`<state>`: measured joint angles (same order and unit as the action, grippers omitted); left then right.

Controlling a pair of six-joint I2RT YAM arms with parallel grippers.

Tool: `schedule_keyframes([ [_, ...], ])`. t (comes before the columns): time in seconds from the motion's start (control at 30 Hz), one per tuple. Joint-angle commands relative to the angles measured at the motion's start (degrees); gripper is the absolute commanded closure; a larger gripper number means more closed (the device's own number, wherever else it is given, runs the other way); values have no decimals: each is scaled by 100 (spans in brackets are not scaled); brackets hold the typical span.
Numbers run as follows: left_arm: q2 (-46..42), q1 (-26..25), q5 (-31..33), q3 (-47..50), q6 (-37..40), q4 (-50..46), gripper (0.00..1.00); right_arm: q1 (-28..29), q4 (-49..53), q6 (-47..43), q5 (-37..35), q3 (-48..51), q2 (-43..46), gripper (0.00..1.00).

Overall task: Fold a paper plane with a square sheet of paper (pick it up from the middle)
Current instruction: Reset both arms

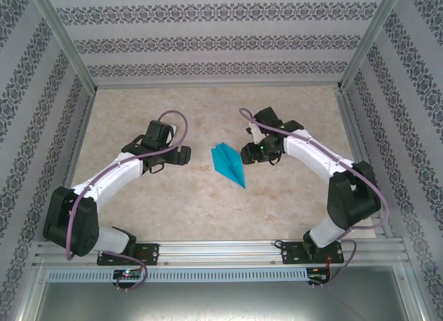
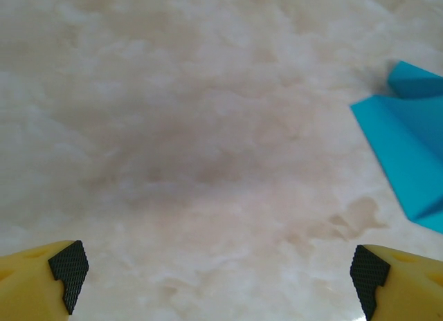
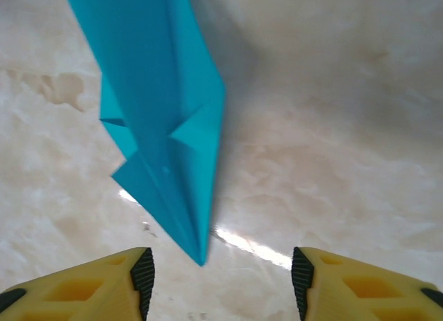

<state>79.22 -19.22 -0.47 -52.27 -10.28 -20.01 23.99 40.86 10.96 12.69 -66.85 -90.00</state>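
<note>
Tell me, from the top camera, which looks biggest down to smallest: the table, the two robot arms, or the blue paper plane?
1. table
2. left arm and right arm: they look about alike, so no ranking between them
3. paper plane

The left arm (image 1: pixel 111 179) and the right arm (image 1: pixel 315 151) are built alike: smooth white link shells between bulky black joint housings, with a thin purplish-grey cable (image 1: pixel 173 113) looping along each. Each has a black base (image 1: pixel 131 254) plate with small fittings. The left gripper (image 2: pixel 221 272) and right gripper (image 3: pixel 221 272) have chunky yellow fingers (image 2: pixel 34 279) faced with black, diamond-textured pads (image 2: pixel 69 269).
</note>
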Motion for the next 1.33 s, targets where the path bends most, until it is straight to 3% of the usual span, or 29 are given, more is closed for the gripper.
schedule_keyframes([
  [0.0, -136, 324, 619, 246, 287, 622, 0, -147, -871, -606, -302, 477, 626, 37],
  [0.27, 110, 978, 927, 928, 695, 1979, 0, -957, -3175, -979, -806, 1955, 1445, 20],
  [0.53, 560, 1597, 585, 1440, 921, 3282, 0, -1622, -5117, -1100, -1200, 3071, 1505, 13],
  [0.73, 912, 1808, 540, 1457, 1039, 3862, 0, -1872, -6549, -1161, -1543, 3678, 1294, 3],
  [1.07, 1254, 1878, 94, 1334, 1019, 4257, 0, -2345, -7706, -1047, -979, 3765, 567, 3],
  [1.3, 1227, 1881, 31, 1403, 1053, 4357, 0, -2512, -7849, -885, -763, 3861, 585, 3],
])
